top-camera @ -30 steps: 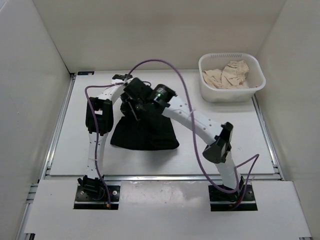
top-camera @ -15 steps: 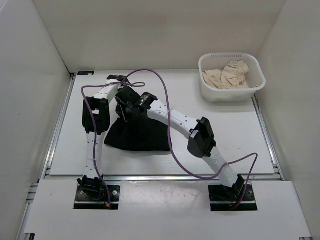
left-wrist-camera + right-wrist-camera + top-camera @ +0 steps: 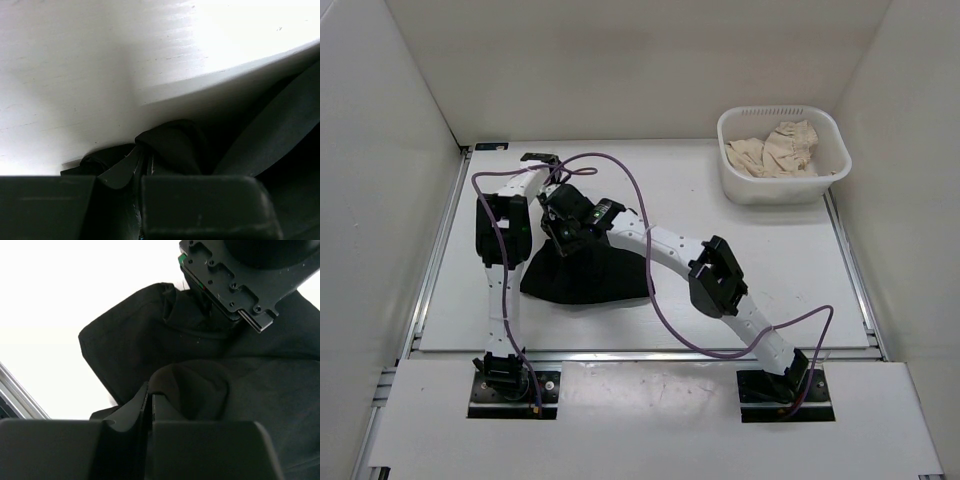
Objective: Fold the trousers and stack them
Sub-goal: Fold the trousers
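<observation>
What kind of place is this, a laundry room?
Probably a robot test booth, not a laundry. The left arm and right arm are bolted to a white table, plain white walls box it in, and the only clothes are black trousers and a beige cloth in a basket.

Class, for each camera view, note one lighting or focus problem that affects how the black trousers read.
Top external: even light, sharp, but the trousers are a flat black mass with folds lost. Left wrist: table glares white upper right, fabric underexposed, near foreground blurred. Right wrist: table blown out, creases faintly visible.
</observation>
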`<state>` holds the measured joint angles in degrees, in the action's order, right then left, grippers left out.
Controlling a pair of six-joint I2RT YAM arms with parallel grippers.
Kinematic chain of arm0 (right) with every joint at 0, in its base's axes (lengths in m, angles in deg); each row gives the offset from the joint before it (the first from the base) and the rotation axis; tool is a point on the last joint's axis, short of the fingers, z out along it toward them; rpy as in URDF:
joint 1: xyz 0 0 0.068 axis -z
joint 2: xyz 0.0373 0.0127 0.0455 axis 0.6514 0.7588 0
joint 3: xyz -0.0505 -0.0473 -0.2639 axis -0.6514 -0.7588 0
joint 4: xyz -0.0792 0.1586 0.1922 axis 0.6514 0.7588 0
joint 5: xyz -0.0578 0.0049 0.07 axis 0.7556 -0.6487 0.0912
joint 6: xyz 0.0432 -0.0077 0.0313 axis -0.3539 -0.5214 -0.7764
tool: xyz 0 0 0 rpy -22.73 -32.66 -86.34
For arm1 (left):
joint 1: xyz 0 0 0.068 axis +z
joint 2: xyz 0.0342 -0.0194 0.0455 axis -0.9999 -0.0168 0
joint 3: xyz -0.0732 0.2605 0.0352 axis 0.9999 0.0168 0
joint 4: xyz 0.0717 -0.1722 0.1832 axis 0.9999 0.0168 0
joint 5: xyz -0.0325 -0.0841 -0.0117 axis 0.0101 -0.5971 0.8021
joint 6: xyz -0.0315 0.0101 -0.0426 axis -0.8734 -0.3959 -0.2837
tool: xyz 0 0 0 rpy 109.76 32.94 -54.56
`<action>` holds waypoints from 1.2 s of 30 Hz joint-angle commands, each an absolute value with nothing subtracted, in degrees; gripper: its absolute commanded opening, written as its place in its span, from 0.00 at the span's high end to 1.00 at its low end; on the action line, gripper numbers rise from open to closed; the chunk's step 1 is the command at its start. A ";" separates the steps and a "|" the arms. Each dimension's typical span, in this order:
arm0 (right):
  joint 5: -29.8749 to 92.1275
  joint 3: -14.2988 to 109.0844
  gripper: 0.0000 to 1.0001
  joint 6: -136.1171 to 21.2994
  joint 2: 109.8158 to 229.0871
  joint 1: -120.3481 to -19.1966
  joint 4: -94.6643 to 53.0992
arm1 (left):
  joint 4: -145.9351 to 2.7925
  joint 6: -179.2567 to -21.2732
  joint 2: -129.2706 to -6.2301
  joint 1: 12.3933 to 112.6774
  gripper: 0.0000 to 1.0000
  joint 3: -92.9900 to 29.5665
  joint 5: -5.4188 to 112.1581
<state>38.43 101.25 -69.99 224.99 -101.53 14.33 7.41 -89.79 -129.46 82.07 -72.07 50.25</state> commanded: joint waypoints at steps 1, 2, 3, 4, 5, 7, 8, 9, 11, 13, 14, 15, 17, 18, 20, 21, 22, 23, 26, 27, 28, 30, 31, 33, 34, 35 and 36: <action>31.99 103.24 1.00 -60.08 220.46 -107.44 7.19 | 1.72 -88.69 -131.65 80.33 0.86 -70.11 53.64; 32.70 104.64 1.00 -60.09 221.25 -107.44 7.19 | 1.72 -88.69 -131.65 80.33 0.86 -70.11 53.63; 33.66 104.65 1.00 -60.09 221.26 -107.44 7.19 | 1.72 -88.69 -131.65 80.33 0.86 -70.11 53.11; 34.37 105.43 1.00 -60.61 221.87 -107.44 7.19 | 1.72 -88.69 -131.65 80.33 0.86 -70.11 53.11; 34.37 105.96 1.00 -60.61 221.88 -107.44 6.58 | 1.72 -88.69 -131.65 80.33 0.86 -70.11 53.11; 32.63 107.63 1.00 -61.14 223.01 -107.44 5.96 | 1.72 -88.69 -131.65 80.33 0.86 -69.49 52.58; 31.40 108.33 1.00 -61.75 223.02 -107.44 5.09 | 1.72 -88.69 -131.65 80.33 0.86 -68.88 52.58; 29.99 108.95 1.00 -61.76 223.02 -107.44 4.47 | 1.72 -88.69 -131.65 80.33 0.86 -68.88 52.58; 27.97 110.35 1.00 -61.76 221.62 -107.96 2.45 | 1.72 -88.69 -131.65 80.33 0.86 -68.88 52.58; 27.34 111.76 1.00 -61.76 220.48 -107.97 2.44 | 1.72 -88.69 -131.65 80.33 0.86 -68.88 52.58; 26.65 111.77 1.00 -61.76 219.95 -107.97 2.44 | 1.72 -88.69 -131.65 80.33 0.86 -68.88 52.58; 26.64 112.29 1.00 -61.76 219.42 -108.58 2.44 | 1.72 -88.69 -131.65 80.33 0.86 -68.88 52.58; 26.64 111.69 1.00 -61.05 218.63 -109.11 2.96 | 1.72 -88.69 -131.65 80.33 0.86 -69.40 52.58; 26.64 110.90 1.00 -61.05 217.93 -109.11 2.97 | 1.72 -88.69 -131.65 80.86 0.86 -69.41 52.58; 28.30 107.30 1.00 -60.44 217.22 -109.11 2.97 | 1.72 -88.69 -131.65 80.86 0.86 -69.41 52.58; 28.92 106.59 1.00 -60.44 216.70 -109.11 3.58 | 1.72 -88.69 -131.65 81.38 0.86 -69.41 52.58; 30.05 106.06 1.00 -59.92 215.99 -109.11 4.28 | 1.72 -88.69 -131.04 81.39 0.86 -69.41 52.58; 30.68 104.66 1.00 -59.91 215.47 -109.11 4.29 | 1.72 -88.69 -131.04 82.08 0.86 -69.41 52.58; 33.22 100.53 1.00 -59.91 212.14 -109.11 2.10 | 1.72 -88.69 -129.90 83.75 0.86 -68.26 49.86; 33.84 97.13 1.00 -59.91 211.25 -109.11 0.00 | 1.72 -88.69 -129.89 84.37 0.86 -67.65 49.16; 34.54 95.79 1.00 -60.52 210.55 -109.11 -0.72 | 1.72 -88.69 -129.89 84.38 0.86 -67.65 48.63; 35.68 95.25 1.00 -60.53 210.54 -109.11 -0.72 | 1.72 -88.69 -129.37 84.38 0.86 -67.13 48.62; 36.56 95.25 1.00 -61.05 210.54 -109.11 0.15 | 1.72 -88.69 -129.37 84.38 0.86 -67.12 48.62; 36.57 95.77 0.80 -61.66 211.33 -109.11 1.29 | 1.72 -88.69 -129.37 84.38 0.82 -67.12 48.62; 37.27 96.47 0.74 -61.67 211.94 -109.11 2.34 | 1.72 -88.69 -128.76 84.38 0.81 -67.12 48.62; 37.27 96.48 0.69 -61.67 211.94 -109.11 2.35 | 1.72 -88.69 -128.75 84.38 0.77 -67.12 48.62; 38.14 96.48 0.64 -61.67 211.94 -109.11 2.35 | 1.72 -88.69 -128.23 84.90 0.74 -67.12 48.62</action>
